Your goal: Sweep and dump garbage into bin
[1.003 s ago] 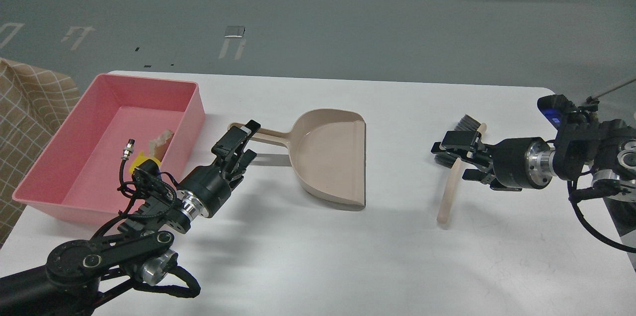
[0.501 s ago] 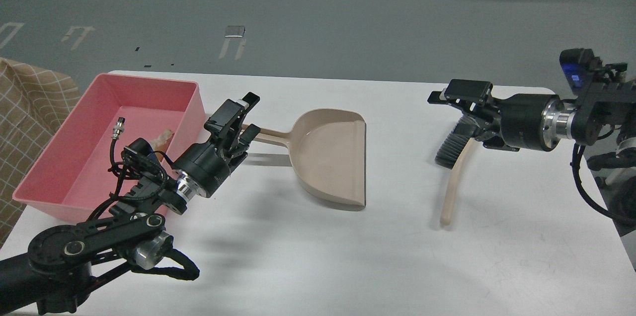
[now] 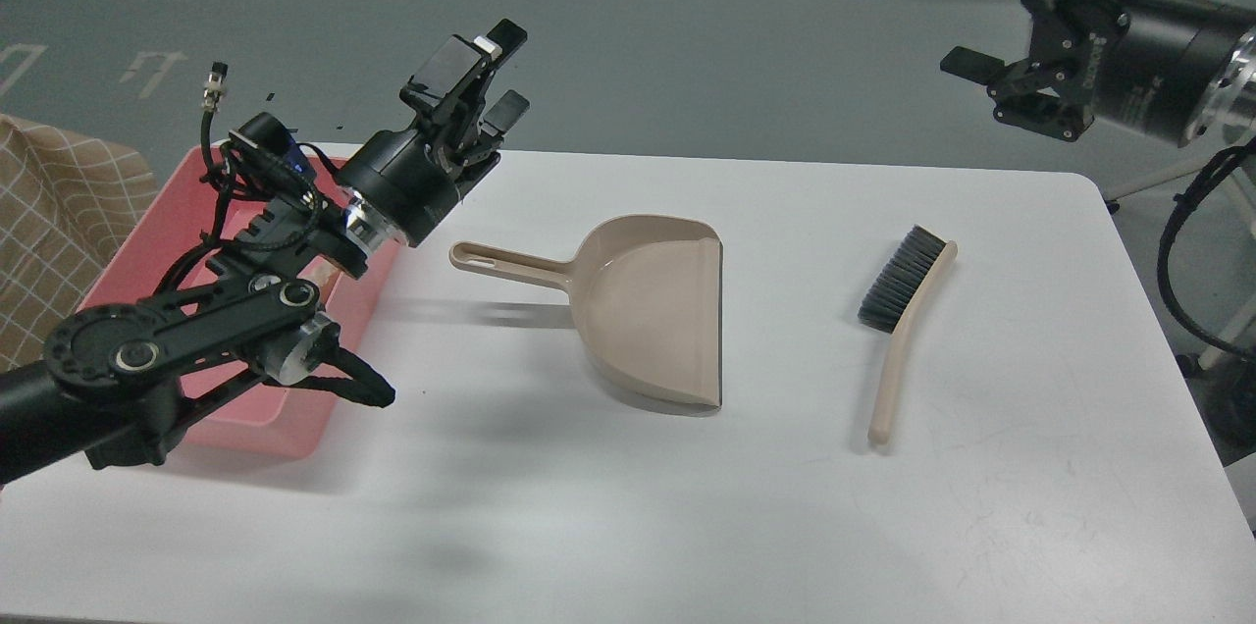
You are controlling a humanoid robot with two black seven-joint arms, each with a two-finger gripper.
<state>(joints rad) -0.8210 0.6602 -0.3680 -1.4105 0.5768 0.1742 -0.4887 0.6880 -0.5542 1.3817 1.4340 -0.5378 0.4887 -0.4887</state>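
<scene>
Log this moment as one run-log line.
left gripper: open, raised, empty | right gripper: open, raised, empty | dustpan: on table, empty | brush: on table | bin: contents hidden

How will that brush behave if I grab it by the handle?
The brush looks like rigid plastic, so probably stiff and light. Its thin, smooth handle may slip or twist in a grip. Bristles at the far end likely make it slightly head-heavy, so it could tilt.

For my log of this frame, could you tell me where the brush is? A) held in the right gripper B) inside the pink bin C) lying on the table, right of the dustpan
C: the brush lies flat on the table, right of the dustpan, untouched by either gripper.
</scene>
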